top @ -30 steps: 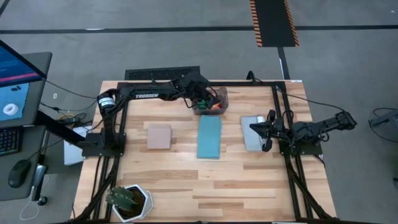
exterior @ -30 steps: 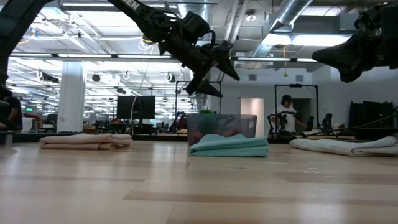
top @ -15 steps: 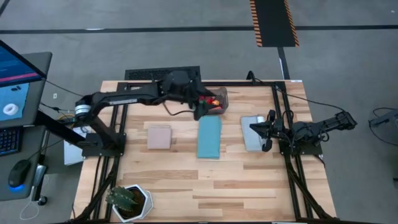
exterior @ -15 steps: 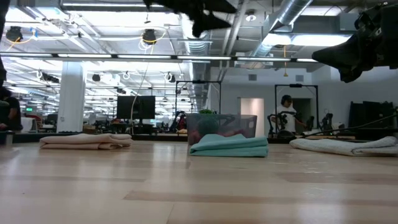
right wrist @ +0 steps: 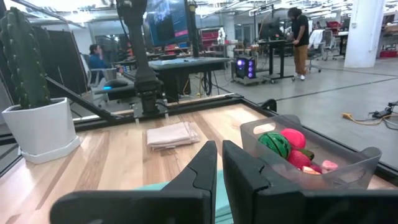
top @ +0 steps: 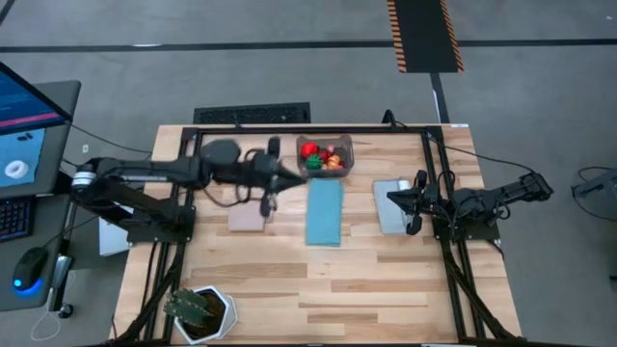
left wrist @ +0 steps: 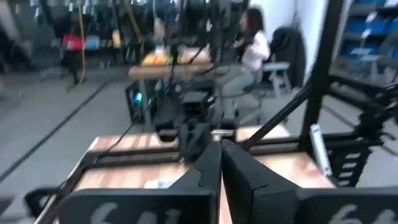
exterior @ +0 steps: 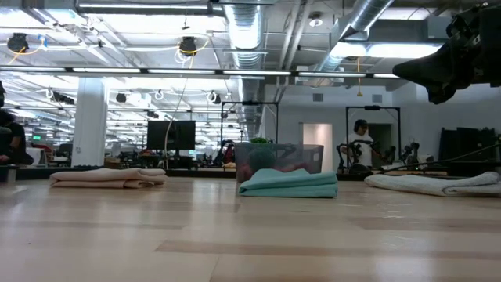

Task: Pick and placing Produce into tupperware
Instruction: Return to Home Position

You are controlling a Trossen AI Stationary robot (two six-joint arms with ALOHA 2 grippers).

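On the plank table (top: 289, 280), our left hand (top: 280, 176) hangs over the tan mat (top: 246, 216), closed and empty. Our right hand (top: 407, 202) waits slightly open and empty over the grey mat (top: 388, 220). Farther back, the tupperware (top: 325, 156) holds the produce (top: 320, 154), so we judge nothing remains to carry. Beyond lies a lit workshop (exterior: 117, 102).

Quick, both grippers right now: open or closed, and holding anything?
Left gripper: shut, empty, up near the tan mat.
Right gripper: slightly open, empty, over the grey mat.
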